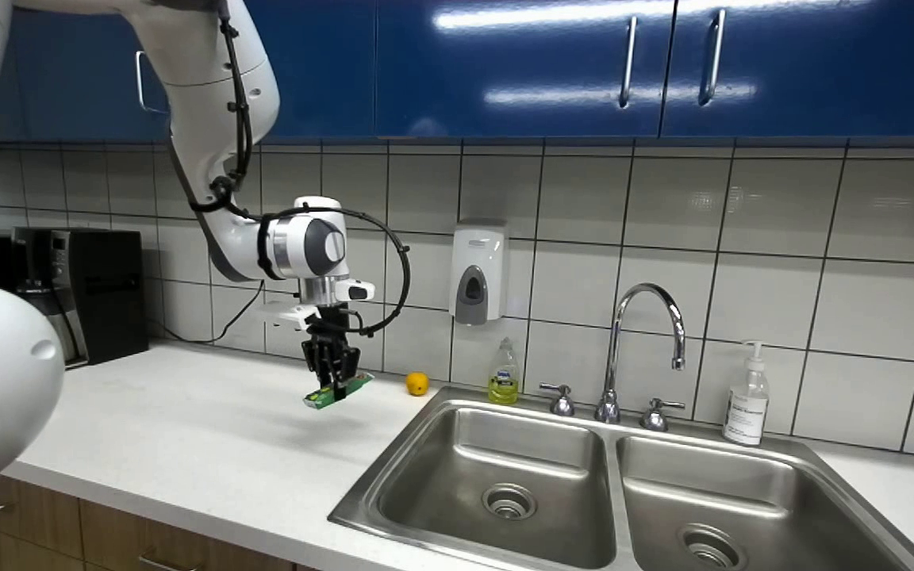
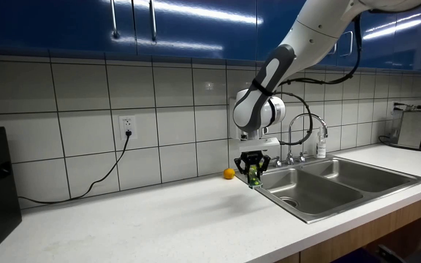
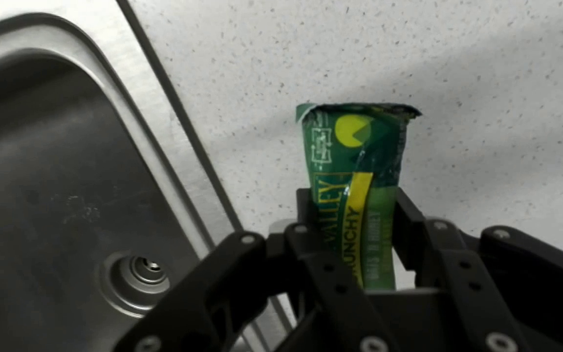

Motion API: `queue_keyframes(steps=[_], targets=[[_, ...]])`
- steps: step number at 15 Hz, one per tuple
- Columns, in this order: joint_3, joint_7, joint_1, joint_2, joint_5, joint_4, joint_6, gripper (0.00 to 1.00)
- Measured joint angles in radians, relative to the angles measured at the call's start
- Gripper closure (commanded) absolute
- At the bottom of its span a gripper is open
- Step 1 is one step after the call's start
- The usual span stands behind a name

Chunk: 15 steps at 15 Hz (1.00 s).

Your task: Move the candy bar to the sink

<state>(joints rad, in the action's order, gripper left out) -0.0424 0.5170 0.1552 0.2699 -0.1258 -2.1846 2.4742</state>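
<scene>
The candy bar, in a bright green wrapper with yellow marks, shows in both exterior views [image 1: 320,399] [image 2: 254,179] and in the wrist view [image 3: 355,146]. My gripper [image 1: 336,387] is shut on its middle, with a finger on each long side. The gripper also shows in an exterior view [image 2: 255,171] and in the wrist view [image 3: 352,215]. The bar is held above the white counter, beside the sink, with a shadow beneath. The steel double-basin sink [image 1: 616,496] [image 2: 316,201] lies to one side; one basin with its drain shows in the wrist view [image 3: 32,195]. The bar's near end is partly hidden by the gripper.
A small yellow-orange round object [image 1: 417,384] sits by the wall near the sink corner. A dish soap bottle [image 1: 505,374], a curved chrome faucet [image 1: 612,341] and a pump bottle [image 1: 746,400] stand along the sink's back rim. Blue cabinets [image 1: 505,71] hang overhead.
</scene>
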Motion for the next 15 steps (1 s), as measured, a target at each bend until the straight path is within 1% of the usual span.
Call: queue_keyframes(steps=[3, 6, 15], targets=[[-0.049, 0.073, -0.002, -0.012, -0.007, -0.018, -0.001, 0.86], [-0.088, 0.108, -0.016, -0.020, -0.010, -0.033, -0.001, 0.86], [-0.177, 0.116, -0.104, -0.031, -0.019, -0.051, -0.002, 0.86]])
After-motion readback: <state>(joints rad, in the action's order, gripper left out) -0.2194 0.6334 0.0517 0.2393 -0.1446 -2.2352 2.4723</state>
